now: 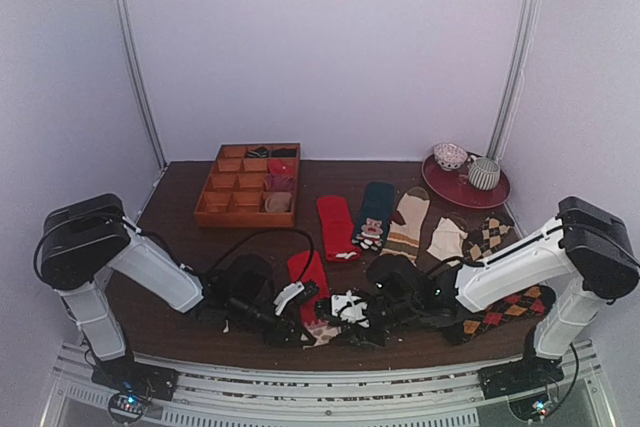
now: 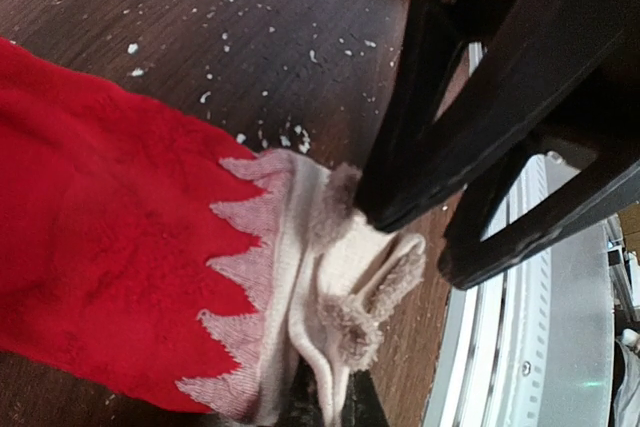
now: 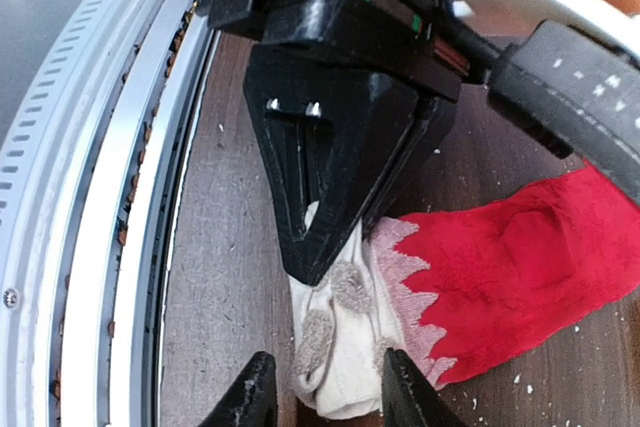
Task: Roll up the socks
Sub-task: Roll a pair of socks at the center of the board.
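Observation:
A red sock point(image 1: 308, 272) with a cream patterned end point(image 3: 345, 347) lies near the table's front edge. My left gripper point(image 2: 335, 402) is shut on that cream end point(image 2: 330, 267), pinching its folded edge; in the right wrist view its black fingers point(image 3: 340, 177) come down onto the fabric. My right gripper point(image 3: 325, 392) stands open, one jaw on each side of the cream end, and the left jaw is clear of the cloth. Both grippers meet over the sock point(image 1: 322, 330). Behind lie a red sock with a white mark point(image 1: 337, 227), a dark teal sock point(image 1: 375, 209), a beige striped sock point(image 1: 408, 222) and argyle socks point(image 1: 487, 235).
A wooden compartment tray point(image 1: 210, 192) stands at the back left. A red plate point(image 1: 445, 185) with two cups sits at the back right. One argyle sock point(image 1: 505, 309) lies under my right arm, beside a cream sock point(image 1: 447, 239). The metal rail point(image 3: 120, 247) runs along the near edge.

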`<state>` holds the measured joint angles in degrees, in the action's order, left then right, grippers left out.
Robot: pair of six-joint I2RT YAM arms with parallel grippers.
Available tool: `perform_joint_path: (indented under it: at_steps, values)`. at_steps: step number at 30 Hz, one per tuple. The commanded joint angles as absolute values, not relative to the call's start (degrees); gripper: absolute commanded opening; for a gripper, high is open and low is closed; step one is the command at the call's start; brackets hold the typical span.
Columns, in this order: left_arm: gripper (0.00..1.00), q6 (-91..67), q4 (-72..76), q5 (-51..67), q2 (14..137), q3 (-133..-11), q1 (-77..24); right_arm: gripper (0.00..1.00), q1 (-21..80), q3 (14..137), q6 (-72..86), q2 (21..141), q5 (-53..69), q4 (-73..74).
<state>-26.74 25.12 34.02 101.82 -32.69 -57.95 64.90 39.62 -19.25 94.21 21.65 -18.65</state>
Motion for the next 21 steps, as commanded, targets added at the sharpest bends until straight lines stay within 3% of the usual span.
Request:
perform_joint_path:
  at_steps: [1,12,18,21]
  values:
    - [0.0,-27.2,10.4,31.6,105.7,-29.5,-58.4,0.37,66.1,41.6,-20.7,96.4,20.6,-18.3]
    - [0.0,-26.9,10.8,31.3,105.9,-29.4,-58.4,0.29,67.4,43.3,-18.3,100.9,14.0,-17.4]
    - [0.0,-26.0,10.4,29.2,104.3,-29.6,-58.4,0.05,67.4,44.9,-13.9,104.2,13.6,-14.3]
    - [0.2,-24.8,8.4,24.2,100.5,-30.0,-58.4,0.0,66.6,44.8,-11.1,104.2,16.9,-13.1]
